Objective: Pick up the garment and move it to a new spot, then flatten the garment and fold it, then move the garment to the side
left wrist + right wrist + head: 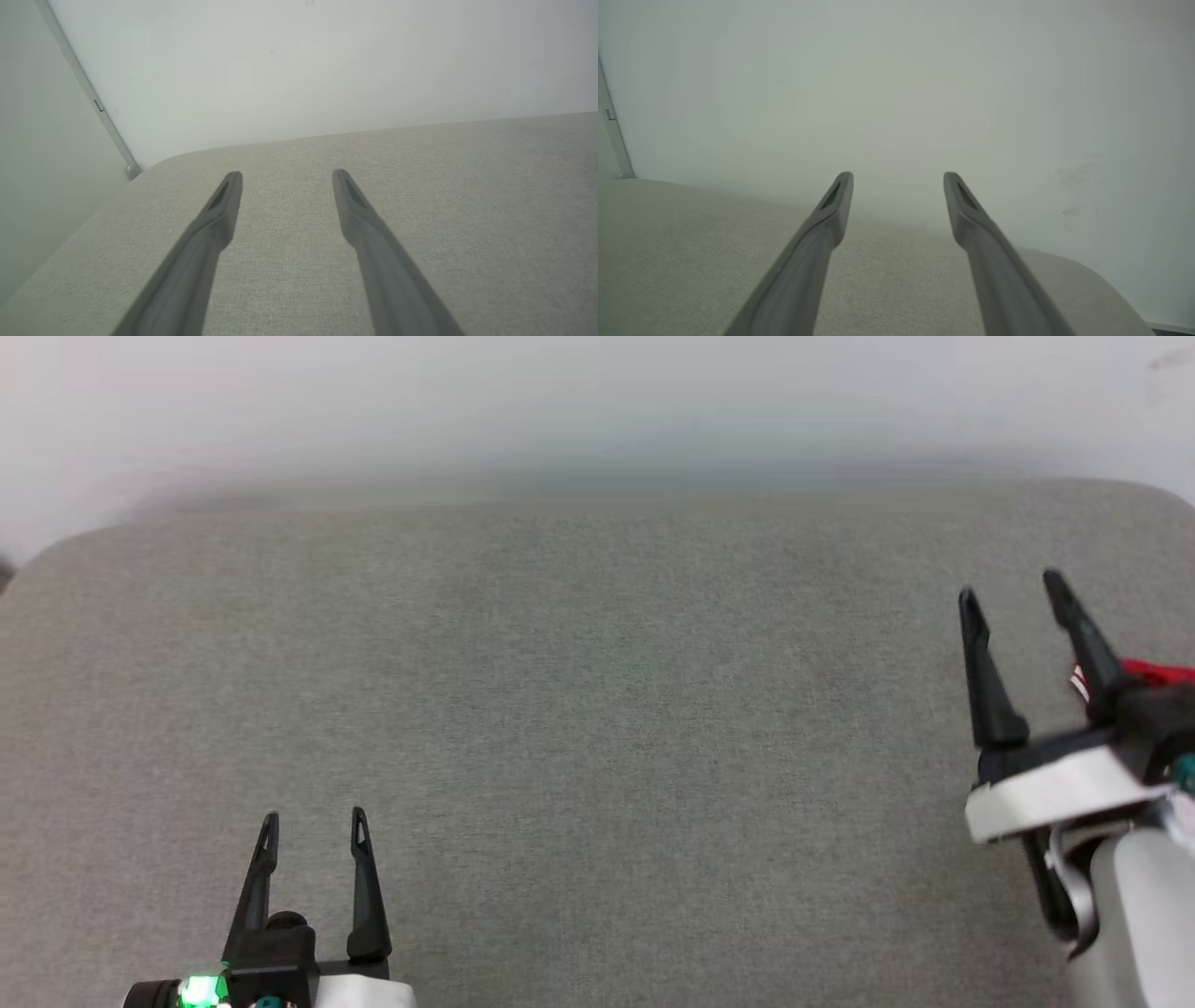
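Okay, on my head view the left end effector (pixel 314 818) sits low at the left over the grey pad (pixel 597 709), its fingers apart with nothing between them. My right end effector (pixel 1010 588) stands further up at the right edge, fingers likewise spread and empty. The garment (pixel 1158 672) shows as a red sliver with striped trim just behind the right fingers, at the frame's right edge; I can't tell whether it touches them.

On the left wrist view, the left end effector (pixel 286 175) is parted over the pad (pixel 467 210), with the white wall (pixel 299 70) beyond.

On the right wrist view, the right end effector (pixel 899 175) is parted too, facing the wall (pixel 896 93) across the pad (pixel 668 242).
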